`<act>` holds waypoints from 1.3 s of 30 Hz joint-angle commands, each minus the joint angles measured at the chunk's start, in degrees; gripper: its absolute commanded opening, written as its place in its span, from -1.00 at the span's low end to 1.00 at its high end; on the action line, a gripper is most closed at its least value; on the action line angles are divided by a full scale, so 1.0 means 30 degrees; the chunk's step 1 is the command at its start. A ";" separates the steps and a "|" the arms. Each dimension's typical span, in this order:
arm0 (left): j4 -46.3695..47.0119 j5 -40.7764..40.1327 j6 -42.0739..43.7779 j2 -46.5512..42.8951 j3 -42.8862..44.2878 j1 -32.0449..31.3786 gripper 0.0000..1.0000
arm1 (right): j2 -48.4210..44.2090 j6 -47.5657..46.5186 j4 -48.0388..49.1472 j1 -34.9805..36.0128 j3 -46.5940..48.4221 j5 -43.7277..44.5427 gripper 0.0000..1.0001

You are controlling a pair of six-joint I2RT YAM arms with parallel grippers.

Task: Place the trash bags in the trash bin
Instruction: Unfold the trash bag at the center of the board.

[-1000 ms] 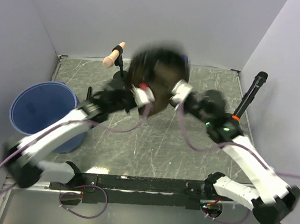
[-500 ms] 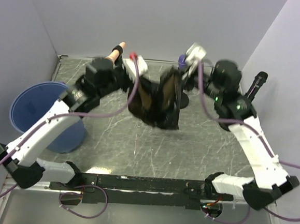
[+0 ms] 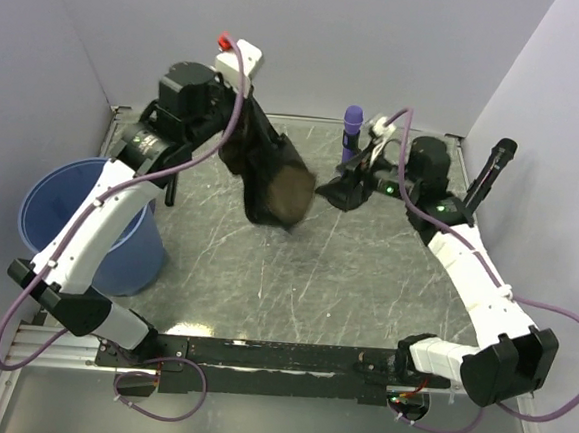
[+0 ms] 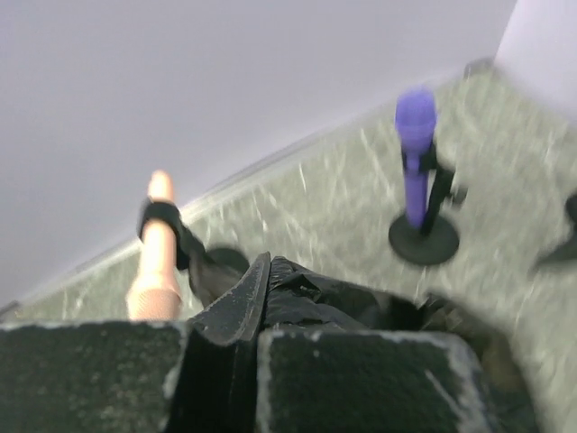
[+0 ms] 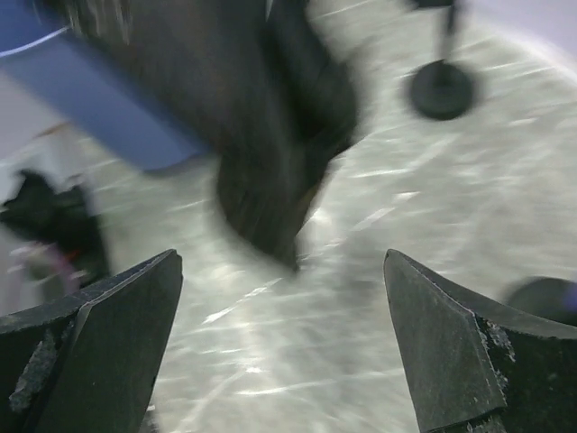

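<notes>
A black trash bag [image 3: 272, 180] hangs in the air over the back of the table, pinched at its top by my left gripper [image 3: 245, 123], which is raised high. In the left wrist view the gripper [image 4: 254, 334] is shut on a fold of the bag [image 4: 334, 302]. My right gripper [image 3: 338, 192] stands open just right of the bag and apart from it. Its wrist view shows the jaws [image 5: 280, 262] wide with only table between them and the bag [image 5: 270, 162] ahead. The blue trash bin [image 3: 84, 215] stands at the left edge, also seen as a blue wall [image 5: 108, 99].
A purple microphone [image 3: 353, 121] on a round black stand is at the back centre, next to the right gripper. A black microphone [image 3: 489, 172] leans at the right wall. A pink microphone [image 4: 155, 262] stands at the back left. Grey walls close in three sides.
The right gripper has let go of the bag and opened wide. The left arm has lifted the bag up.
</notes>
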 commanded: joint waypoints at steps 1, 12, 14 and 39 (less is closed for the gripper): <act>0.0248 -0.0848 -0.1166 -0.0070 0.2677 0.0128 -0.99 | -0.0761 0.1917 0.3710 0.1676 -0.1390 -0.2962 0.98; 0.0978 -0.1787 -0.0376 0.1189 0.6456 0.0129 -0.99 | 0.0701 -0.1453 0.5111 0.3876 -0.0455 -0.0653 0.98; 0.1213 -0.1991 -0.0199 0.1599 0.7393 0.0099 -0.99 | 0.1345 -0.2038 0.5698 0.4521 -0.0016 0.0111 0.98; 0.2474 -0.2784 0.1178 0.2304 0.8980 0.0363 -0.99 | 0.5566 0.1006 0.8161 0.4846 0.2856 0.4187 0.98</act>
